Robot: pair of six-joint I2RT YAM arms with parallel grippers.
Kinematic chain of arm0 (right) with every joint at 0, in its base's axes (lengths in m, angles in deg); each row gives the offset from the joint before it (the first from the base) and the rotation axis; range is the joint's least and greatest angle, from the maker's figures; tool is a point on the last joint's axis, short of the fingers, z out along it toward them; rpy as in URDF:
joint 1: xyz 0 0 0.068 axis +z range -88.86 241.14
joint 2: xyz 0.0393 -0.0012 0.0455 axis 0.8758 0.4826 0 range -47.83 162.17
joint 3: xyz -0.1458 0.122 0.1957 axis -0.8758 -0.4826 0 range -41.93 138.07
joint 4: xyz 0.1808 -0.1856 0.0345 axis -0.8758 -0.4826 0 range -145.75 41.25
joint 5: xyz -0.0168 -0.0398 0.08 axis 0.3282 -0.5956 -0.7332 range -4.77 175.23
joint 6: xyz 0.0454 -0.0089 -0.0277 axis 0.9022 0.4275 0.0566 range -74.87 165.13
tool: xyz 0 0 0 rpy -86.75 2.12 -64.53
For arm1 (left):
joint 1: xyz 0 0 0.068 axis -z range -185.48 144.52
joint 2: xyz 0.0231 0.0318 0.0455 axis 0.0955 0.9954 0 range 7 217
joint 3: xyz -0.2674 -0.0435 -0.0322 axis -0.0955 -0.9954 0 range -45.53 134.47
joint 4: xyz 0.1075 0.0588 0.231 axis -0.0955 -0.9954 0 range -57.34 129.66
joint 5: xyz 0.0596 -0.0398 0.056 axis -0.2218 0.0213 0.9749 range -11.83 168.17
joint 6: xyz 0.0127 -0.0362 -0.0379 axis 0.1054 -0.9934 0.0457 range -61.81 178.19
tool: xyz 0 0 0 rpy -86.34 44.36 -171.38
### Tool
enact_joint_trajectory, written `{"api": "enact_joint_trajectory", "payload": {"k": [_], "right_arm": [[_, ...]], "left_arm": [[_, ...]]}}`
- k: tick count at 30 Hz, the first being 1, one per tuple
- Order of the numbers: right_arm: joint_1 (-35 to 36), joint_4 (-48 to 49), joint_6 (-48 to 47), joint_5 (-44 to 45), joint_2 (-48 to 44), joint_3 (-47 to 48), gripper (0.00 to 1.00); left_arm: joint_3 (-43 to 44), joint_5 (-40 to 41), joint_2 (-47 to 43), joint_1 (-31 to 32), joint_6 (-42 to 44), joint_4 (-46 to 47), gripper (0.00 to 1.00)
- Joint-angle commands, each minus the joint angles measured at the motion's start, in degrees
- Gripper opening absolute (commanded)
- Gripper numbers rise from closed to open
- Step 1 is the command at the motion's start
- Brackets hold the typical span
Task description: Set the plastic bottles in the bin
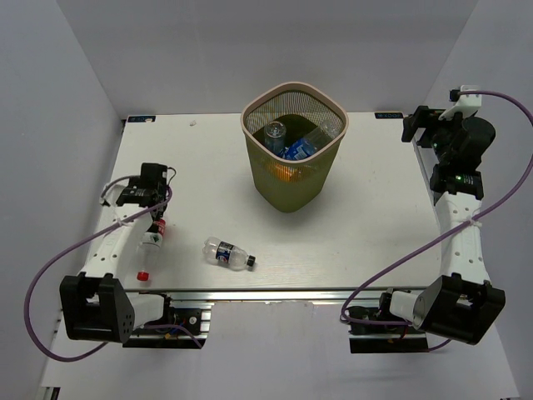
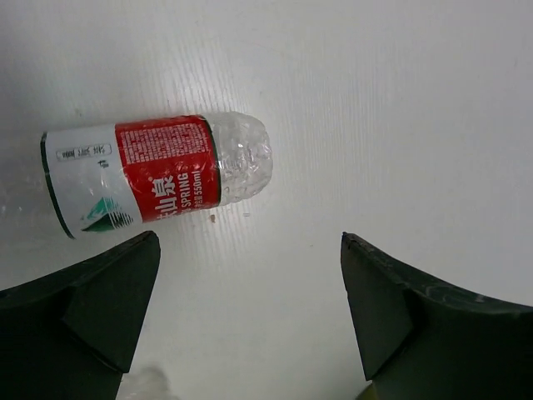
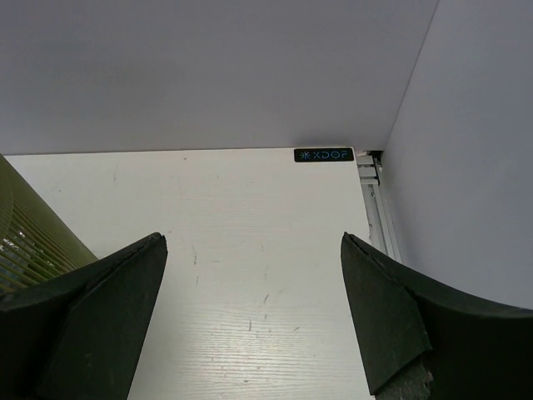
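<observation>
With the left jaws and right jaws both wide apart and empty, take the red-labelled bottle (image 2: 158,171), lying sideways on the counter (image 2: 400,125) just ahead of the left jaws, across its labelled midsection: it is probably light, thin-walled, crushable and prone to rolling.

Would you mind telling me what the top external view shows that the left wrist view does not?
Only the top external view shows the bin with bottles already inside, a blue-labelled bottle lying on the table, a small red object near the front edge, and the right arm. Only the left wrist view shows the print on the red label and the left gripper open, nothing between its fingers. Both show the red-labelled bottle lying on its side by that gripper.
</observation>
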Motion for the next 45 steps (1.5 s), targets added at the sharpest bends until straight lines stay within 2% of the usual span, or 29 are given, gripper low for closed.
{"api": "enact_joint_trajectory", "payload": {"k": [1, 2, 4, 5, 7, 8, 11, 14, 16, 20, 22, 27, 33, 40, 44, 45], "right_arm": [[-0.2, 0.2, -0.8, 0.5, 0.4, 1.6, 0.89], [-0.3, 0.1, -0.8, 0.3, 0.9, 2.0, 0.89], [-0.3, 0.0, -0.8, -0.1, 1.8, 2.3, 0.89], [-0.2, -0.1, -0.8, -0.6, 2.1, 2.4, 0.89], [-0.2, -0.2, -2.6, -1.0, 3.0, 2.9, 0.89], [-0.3, -0.4, -2.9, -1.4, 4.0, 3.0, 0.89], [-0.3, -0.7, -2.8, -3.2, 5.2, 3.5, 0.89], [-0.2, -0.9, -2.7, -5.6, 5.8, 3.7, 0.89], [-0.2, -1.4, -2.6, -6.4, 6.1, 4.1, 0.89], [-0.3, -1.4, -2.7, -6.1, 5.9, 3.9, 0.89], [-0.3, -1.2, -2.4, -6.4, 5.5, 3.5, 0.89], [-0.2, 0.0, -2.3, -6.4, 5.3, 2.6, 0.89], [-0.2, -0.8, -3.1, -6.0, 6.9, 3.3, 0.89], [-0.2, 0.1, -2.6, -6.3, 7.8, 2.8, 0.89], [-0.3, 0.5, -2.3, -6.0, 7.8, 2.4, 0.89], [-0.3, 0.5, -2.2, -5.9, 7.7, 2.5, 0.89]], "left_arm": [[4.2, 0.0, -0.7, -0.4, 23.8, 4.3, 0.98], [5.4, 0.1, -0.1, -0.6, 31.9, 4.3, 0.98], [8.5, 2.7, 2.3, -0.6, 33.4, -1.8, 0.98], [10.1, 2.1, 2.9, -0.7, 38.8, -2.7, 0.98], [10.9, 0.9, 4.3, -0.7, 42.0, -5.2, 0.98], [10.7, -2.6, 4.3, -0.7, 48.2, -5.2, 0.98], [6.6, 0.0, 2.2, -0.7, 53.4, -4.9, 0.98], [2.3, -2.7, 1.0, -0.7, 61.0, -1.2, 0.98], [2.4, -7.2, 1.0, -0.7, 63.3, -0.3, 0.98], [0.6, -10.0, 2.1, -0.9, 69.6, 4.0, 0.98], [-0.7, -12.7, 5.2, -0.9, 70.2, 7.1, 0.98], [0.0, -12.5, 15.8, -1.5, 69.5, 6.0, 0.98], [-1.7, -13.1, 15.3, -5.6, 70.5, 8.8, 0.98], [0.0, -15.7, 22.5, -6.3, 69.6, 6.9, 0.98], [1.6, -15.9, 24.2, -6.4, 68.7, 5.1, 0.83], [2.2, -15.8, 24.1, -6.4, 68.5, 4.9, 0.73]]}}
